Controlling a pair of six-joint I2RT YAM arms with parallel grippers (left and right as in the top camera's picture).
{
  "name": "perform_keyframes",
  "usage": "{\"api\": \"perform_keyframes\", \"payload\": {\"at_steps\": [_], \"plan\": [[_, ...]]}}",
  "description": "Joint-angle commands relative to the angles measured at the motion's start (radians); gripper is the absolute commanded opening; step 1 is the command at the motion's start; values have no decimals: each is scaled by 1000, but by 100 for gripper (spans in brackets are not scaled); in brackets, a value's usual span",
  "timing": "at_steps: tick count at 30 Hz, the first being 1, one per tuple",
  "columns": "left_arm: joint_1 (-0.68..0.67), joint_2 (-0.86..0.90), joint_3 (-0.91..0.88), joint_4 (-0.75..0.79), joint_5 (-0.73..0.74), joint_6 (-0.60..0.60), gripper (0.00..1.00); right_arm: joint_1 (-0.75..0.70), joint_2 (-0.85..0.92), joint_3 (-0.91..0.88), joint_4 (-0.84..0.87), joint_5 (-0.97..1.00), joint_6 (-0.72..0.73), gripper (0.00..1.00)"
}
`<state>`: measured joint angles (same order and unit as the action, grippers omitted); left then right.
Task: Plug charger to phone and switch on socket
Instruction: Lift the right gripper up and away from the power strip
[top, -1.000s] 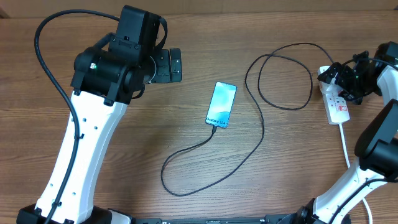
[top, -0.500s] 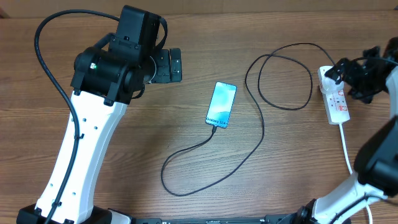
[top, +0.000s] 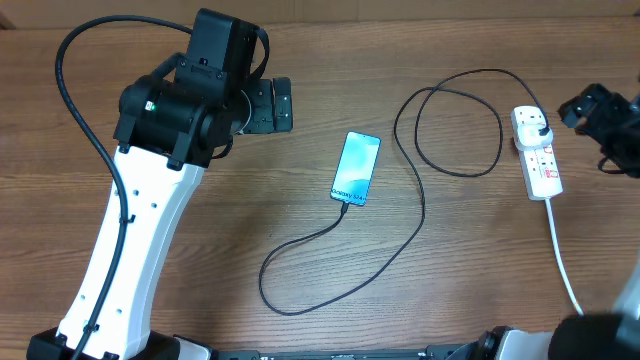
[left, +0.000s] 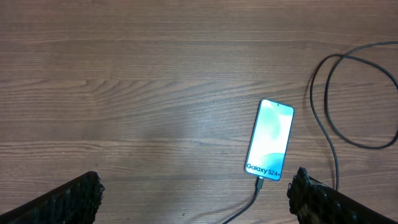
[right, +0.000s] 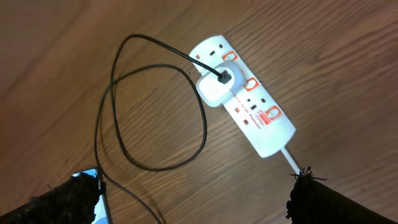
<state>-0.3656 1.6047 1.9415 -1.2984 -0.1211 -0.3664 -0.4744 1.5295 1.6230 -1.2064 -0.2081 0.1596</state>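
The phone (top: 357, 168) lies face up mid-table with its blue screen lit, also in the left wrist view (left: 270, 138). The charger (top: 421, 214), a thin black cable, has its tip in the phone's lower end (left: 259, 183). It loops over to a white adapter (right: 217, 88) seated in the socket (top: 538, 157), a white power strip with red switches (right: 251, 107). My left gripper (top: 279, 105) hangs open left of the phone, holding nothing (left: 194, 200). My right gripper (top: 587, 104) is open just right of the socket, clear of it (right: 193, 200).
The strip's white cord (top: 561, 252) runs toward the front right edge. The left arm's white link (top: 130, 240) stands over the left side of the wooden table (top: 250, 210). A slack cable loop (top: 300, 275) lies in front of the phone.
The right gripper has drawn back to the right, off the socket's far end where it hovered a second ago. Left arm, phone and cable have not moved.
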Motion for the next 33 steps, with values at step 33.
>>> {"api": "perform_keyframes", "payload": {"at_steps": [33], "plan": [[5,6,6,0,-17,4,99,3,-194,7,-45,95,57,100]]}}
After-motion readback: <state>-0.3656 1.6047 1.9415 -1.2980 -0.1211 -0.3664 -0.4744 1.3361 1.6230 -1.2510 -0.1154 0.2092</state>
